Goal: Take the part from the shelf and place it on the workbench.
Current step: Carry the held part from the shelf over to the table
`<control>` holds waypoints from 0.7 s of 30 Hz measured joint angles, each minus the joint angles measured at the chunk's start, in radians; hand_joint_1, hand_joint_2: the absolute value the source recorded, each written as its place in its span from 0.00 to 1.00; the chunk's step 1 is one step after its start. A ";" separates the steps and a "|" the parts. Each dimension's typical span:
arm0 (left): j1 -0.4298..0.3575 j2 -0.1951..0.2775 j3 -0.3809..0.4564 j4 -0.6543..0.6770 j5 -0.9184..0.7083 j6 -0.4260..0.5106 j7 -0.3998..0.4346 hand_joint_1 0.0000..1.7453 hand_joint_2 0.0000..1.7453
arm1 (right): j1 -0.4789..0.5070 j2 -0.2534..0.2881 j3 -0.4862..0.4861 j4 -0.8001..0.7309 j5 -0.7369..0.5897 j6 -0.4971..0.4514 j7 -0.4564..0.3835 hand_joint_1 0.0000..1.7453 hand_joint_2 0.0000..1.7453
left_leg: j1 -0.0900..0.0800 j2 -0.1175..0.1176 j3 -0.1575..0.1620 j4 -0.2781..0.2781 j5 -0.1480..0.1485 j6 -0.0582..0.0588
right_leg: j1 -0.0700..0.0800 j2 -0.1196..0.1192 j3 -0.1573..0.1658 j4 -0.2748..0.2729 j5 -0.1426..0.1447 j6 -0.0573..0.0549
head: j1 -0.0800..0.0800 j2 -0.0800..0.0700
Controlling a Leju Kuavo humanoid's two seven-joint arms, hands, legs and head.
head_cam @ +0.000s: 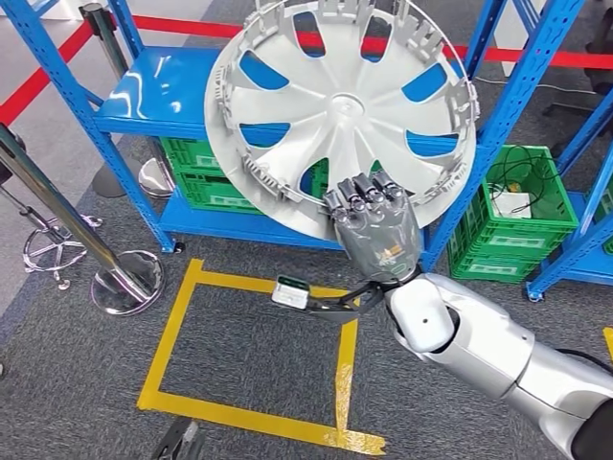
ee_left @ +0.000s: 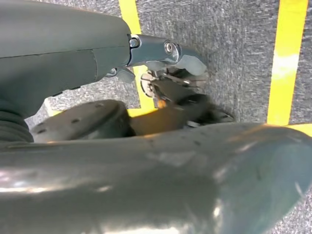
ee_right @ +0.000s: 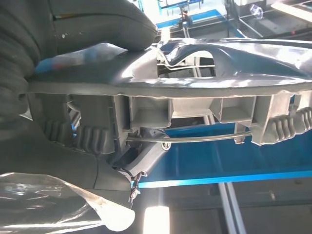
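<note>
One silver arm reaches in from the lower right of the head view, and its right hand point(head_cam: 377, 235) grips the lower rim of the wheel cover point(head_cam: 340, 105), dark fingers point(head_cam: 365, 192) hooked over the edge. In the right wrist view the thick thumb point(ee_right: 103, 24) presses one face of the rim while the fingers lie on the ribbed other side, so this hand holds the part firmly. The left hand point(ee_left: 169, 68) appears in the left wrist view above grey carpet and yellow tape; whether its fingers are spread or closed cannot be told there.

Nearest on the floor lies a rectangle of yellow tape point(head_cam: 245, 417) on the grey carpet point(head_cam: 72, 383). A small white and dark-green camera sits on a rigid dark bracket at the right wrist, over the tape's far edge.

Beyond that, the wheel cover is held up in the air, tilted, its inner face with clips and curved openings towards the camera, in front of the blue shelf point(head_cam: 155, 91). Green crates point(head_cam: 192, 168) sit on the lower shelf level behind it, and another green crate point(head_cam: 517, 216) with cables stands to the right. A chrome stanchion point(head_cam: 65, 216) leans at the left, and red barrier tape point(head_cam: 188, 27) runs across the far background.
</note>
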 joint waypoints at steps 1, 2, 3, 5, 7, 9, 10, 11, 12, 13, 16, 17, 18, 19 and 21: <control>-0.002 0.000 -0.001 0.000 -0.002 0.002 0.000 0.00 0.00 | 0.000 -0.002 0.002 0.000 0.000 0.000 -0.002 1.00 1.00 | 0.000 -0.001 0.032 -0.054 -0.005 0.002 | 0.000 0.000 -0.011 0.007 0.006 0.007 | -0.001 0.000; -0.004 0.000 -0.003 0.001 -0.004 0.004 0.000 0.00 0.00 | 0.001 -0.004 0.003 0.000 0.000 0.001 -0.007 1.00 1.00 | -0.003 -0.002 0.048 -0.087 -0.015 0.007 | 0.001 -0.001 -0.019 0.010 0.013 0.014 | -0.002 0.000; -0.005 0.000 -0.004 0.001 -0.006 0.008 0.000 0.00 0.00 | 0.002 -0.005 0.003 0.000 0.000 0.001 -0.014 1.00 1.00 | -0.007 -0.003 0.051 -0.099 -0.017 0.015 | 0.001 -0.001 -0.024 0.009 0.021 0.022 | -0.003 0.000; -0.006 0.002 -0.008 0.004 -0.015 0.017 0.000 0.00 0.00 | 0.011 -0.009 0.003 0.000 0.000 0.005 -0.043 1.00 1.00 | -0.008 -0.001 0.039 -0.104 -0.003 0.036 | -0.002 0.000 -0.033 0.009 0.023 0.036 | -0.003 0.000; -0.008 0.004 -0.010 0.005 -0.036 0.026 0.000 0.00 0.00 | 0.028 -0.013 -0.001 -0.004 0.000 0.018 -0.084 1.00 1.00 | -0.007 0.002 0.021 -0.109 0.018 0.056 | -0.004 0.005 -0.055 0.059 -0.039 0.044 | 0.000 0.000; -0.010 0.010 -0.010 0.005 -0.060 0.033 0.002 0.00 0.00 | 0.051 -0.015 -0.010 -0.009 0.000 0.026 -0.118 1.00 1.00 | -0.011 0.003 -0.002 -0.109 0.038 0.068 | -0.005 0.009 -0.084 0.175 -0.136 0.046 | 0.003 0.000; -0.011 0.012 -0.010 0.005 -0.068 0.035 0.004 0.00 0.00 | 0.062 -0.015 -0.015 -0.010 0.000 0.025 -0.128 1.00 1.00 | -0.014 0.003 -0.016 -0.109 0.048 0.070 | -0.005 0.010 -0.093 0.236 -0.165 0.046 | 0.003 0.000; -0.011 0.013 -0.011 0.005 -0.073 0.037 0.005 0.00 0.00 | 0.072 -0.015 -0.019 -0.010 0.000 0.025 -0.136 1.00 1.00 | -0.016 0.003 -0.030 -0.108 0.059 0.071 | -0.004 0.011 -0.092 0.275 -0.171 0.045 | 0.003 0.000; -0.011 0.014 -0.011 0.005 -0.076 0.038 0.005 0.00 0.00 | 0.079 -0.015 -0.022 -0.009 0.000 0.024 -0.140 1.00 1.00 | -0.019 0.003 -0.044 -0.107 0.070 0.071 | -0.003 0.011 -0.078 0.284 -0.157 0.042 | 0.003 0.000; -0.011 0.014 -0.011 0.005 -0.078 0.038 0.006 0.00 0.00 | 0.084 -0.015 -0.025 -0.009 0.000 0.024 -0.142 1.00 1.00 | -0.021 0.003 -0.057 -0.107 0.080 0.071 | -0.001 0.011 -0.047 0.260 -0.129 0.037 | 0.003 0.000; -0.013 0.015 -0.011 0.005 -0.080 0.039 0.006 0.00 0.00 | 0.086 -0.015 -0.033 -0.010 0.000 0.024 -0.145 1.00 1.00 | -0.026 0.002 -0.085 -0.106 0.109 0.064 | 0.013 0.014 0.101 0.060 -0.094 0.010 | 0.002 0.000; -0.014 0.015 -0.011 0.005 -0.081 0.039 0.006 0.00 0.00 | 0.086 -0.015 -0.037 -0.011 0.000 0.023 -0.146 1.00 1.00 | -0.026 0.002 -0.091 -0.108 0.120 0.060 | 0.017 0.015 0.136 0.006 -0.102 0.006 | 0.002 0.000; -0.015 0.015 -0.011 0.005 -0.081 0.039 0.006 0.00 0.00 | 0.085 -0.015 -0.040 -0.012 0.000 0.023 -0.146 1.00 1.00 | -0.024 0.002 -0.096 -0.112 0.133 0.054 | 0.020 0.015 0.154 -0.027 -0.110 0.005 | 0.003 0.000; -0.015 0.015 -0.011 0.006 -0.082 0.040 0.006 0.00 0.00 | 0.086 -0.014 -0.043 -0.012 0.000 0.023 -0.149 1.00 1.00 | -0.024 0.002 -0.098 -0.118 0.146 0.048 | 0.020 0.015 0.151 -0.041 -0.104 0.006 | 0.004 0.000; -0.013 0.018 -0.011 0.008 -0.087 0.045 0.006 0.00 0.00 | 0.088 -0.014 -0.047 -0.012 0.000 0.024 -0.165 1.00 1.00 | -0.023 0.001 -0.106 -0.117 0.133 0.037 | 0.015 0.010 0.135 -0.048 -0.078 -0.001 | 0.004 0.000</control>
